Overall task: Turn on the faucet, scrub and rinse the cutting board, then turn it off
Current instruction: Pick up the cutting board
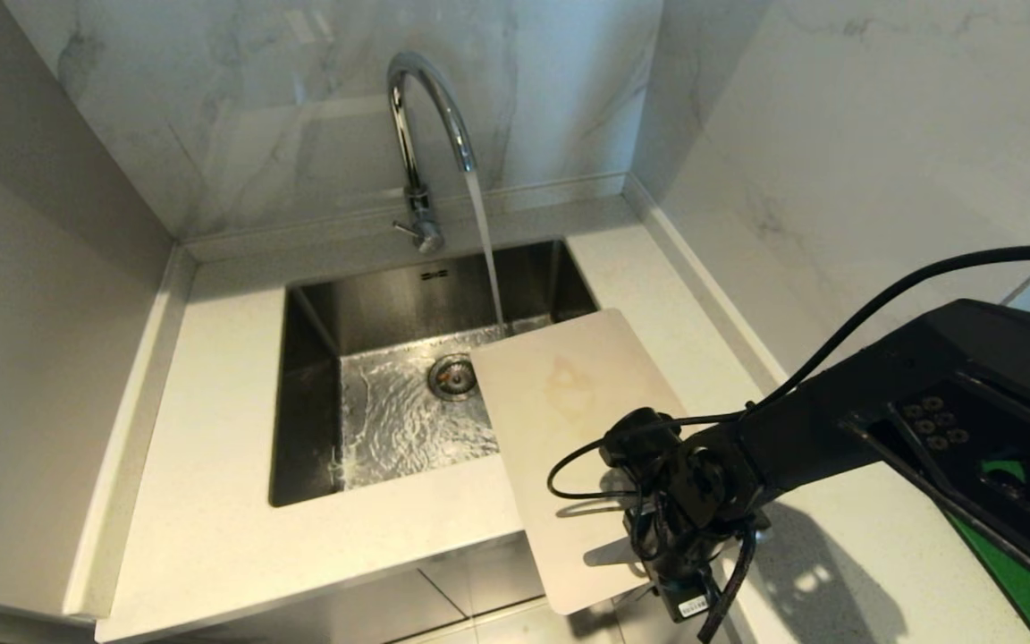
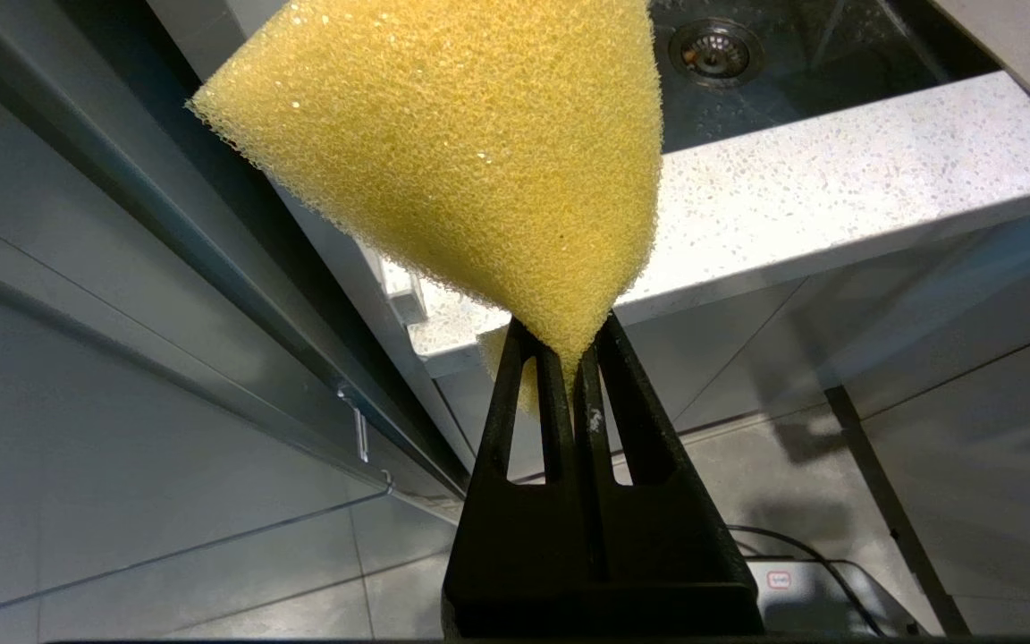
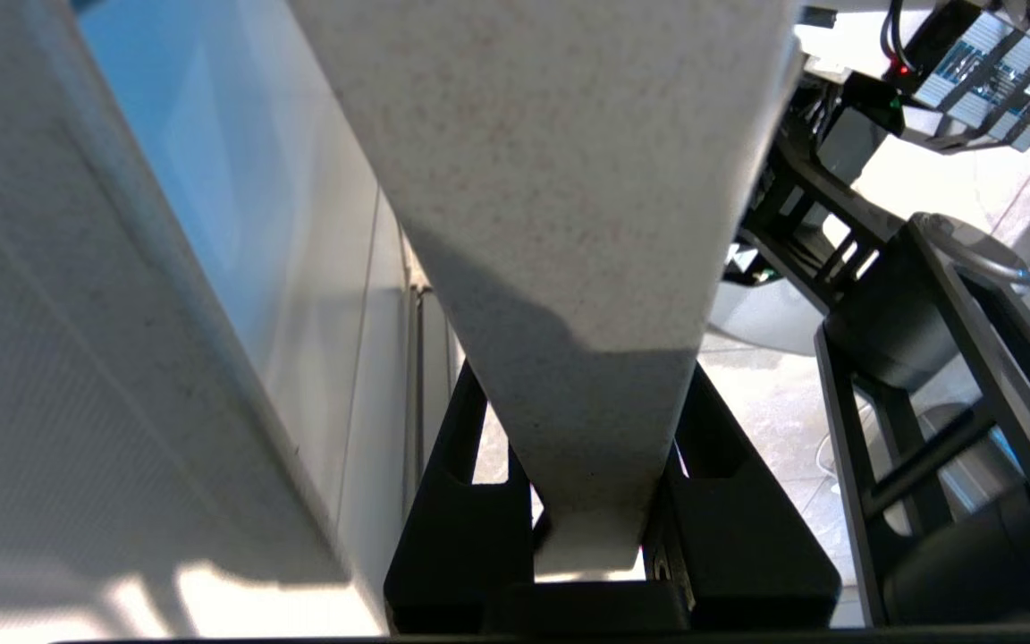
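Water is running from the faucet [image 1: 426, 134] into the sink [image 1: 300, 394]. The right gripper [image 3: 591, 537] is clamping its jaws on the board's [image 1: 569, 447] near edge, which is overhanging the desk [image 1: 211, 519]. The left gripper [image 2: 569, 358], in front of the desk, is pinching the sponge [image 2: 461, 143]. With so narrow a grip, the wet board could be slipping or tipping off the desk edge.

The head camera is looking down on the sink [image 1: 318, 394]; the left wrist camera is peering down past the sponge, sharing its drain [image 2: 714, 51]; the right is hugging the board [image 3: 560, 224].
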